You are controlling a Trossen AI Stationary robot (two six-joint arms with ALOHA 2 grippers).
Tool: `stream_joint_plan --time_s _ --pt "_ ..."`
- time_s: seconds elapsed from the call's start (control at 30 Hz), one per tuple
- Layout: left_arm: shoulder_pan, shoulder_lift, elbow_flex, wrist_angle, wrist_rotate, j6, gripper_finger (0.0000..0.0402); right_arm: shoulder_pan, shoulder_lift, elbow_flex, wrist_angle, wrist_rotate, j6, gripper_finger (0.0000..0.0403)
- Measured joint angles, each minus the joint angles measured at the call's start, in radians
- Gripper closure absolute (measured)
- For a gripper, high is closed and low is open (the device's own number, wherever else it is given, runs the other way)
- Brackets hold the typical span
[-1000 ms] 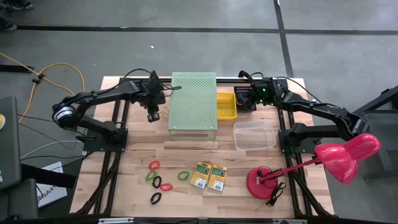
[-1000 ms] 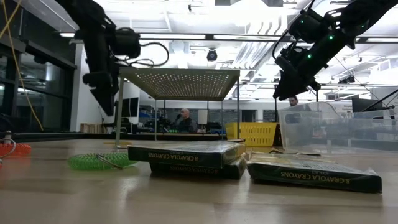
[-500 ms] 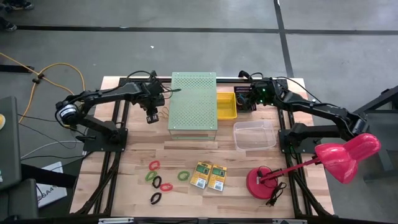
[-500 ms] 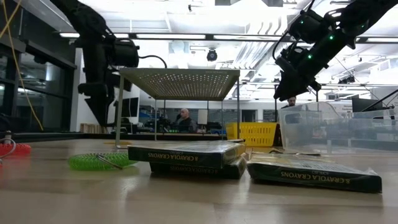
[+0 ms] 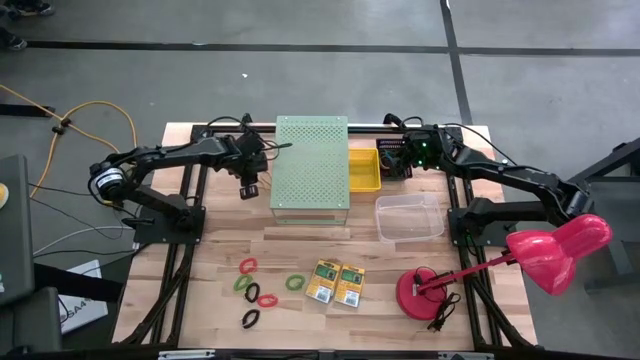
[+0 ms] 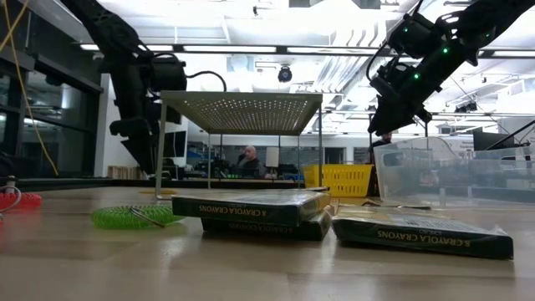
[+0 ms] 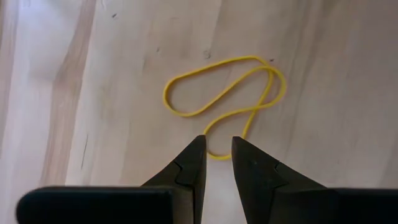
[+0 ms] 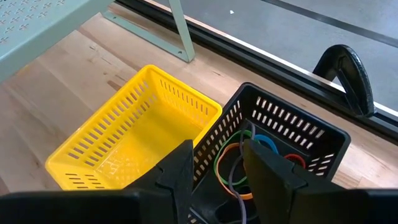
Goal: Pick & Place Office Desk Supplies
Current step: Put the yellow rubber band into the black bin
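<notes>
elastic loops and three crayon boxes lie at the desk's front, while the left tool, fingers slightly apart, hangs over a yellow band and the right tool, parted, hovers above a black basket.

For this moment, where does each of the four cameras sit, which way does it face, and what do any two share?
High view: overhead, slanting down on table; both arms, crayon boxes, band loops.
Low view: tabletop height, level into the room; both arms entering from above; shares the crayon boxes.
Left wrist view: down past left gripper, narrowly open, at a yellow rubber band.
Right wrist view: past open right gripper at yellow basket and black basket; high view shares both.
</notes>
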State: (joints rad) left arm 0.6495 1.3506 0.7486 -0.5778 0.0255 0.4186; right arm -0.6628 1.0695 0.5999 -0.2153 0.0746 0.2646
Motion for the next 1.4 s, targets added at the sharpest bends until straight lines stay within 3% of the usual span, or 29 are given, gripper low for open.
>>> stream_joint_plan --time_s 0.6,0.97,1.4 --pt "0.000 0.002 -0.067 0.088 -0.027 -0.008 0.0331 0.000 0.000 0.000 0.000 0.000 0.001 0.0274" --pt "0.001 0.090 -0.066 0.146 -0.079 -0.050 0.0331 0.000 0.000 0.000 0.000 -0.006 0.001 0.0274" --pt "0.001 0.126 -0.062 0.150 -0.065 -0.050 0.0337 0.000 0.000 0.000 0.000 -0.007 0.001 0.0274"
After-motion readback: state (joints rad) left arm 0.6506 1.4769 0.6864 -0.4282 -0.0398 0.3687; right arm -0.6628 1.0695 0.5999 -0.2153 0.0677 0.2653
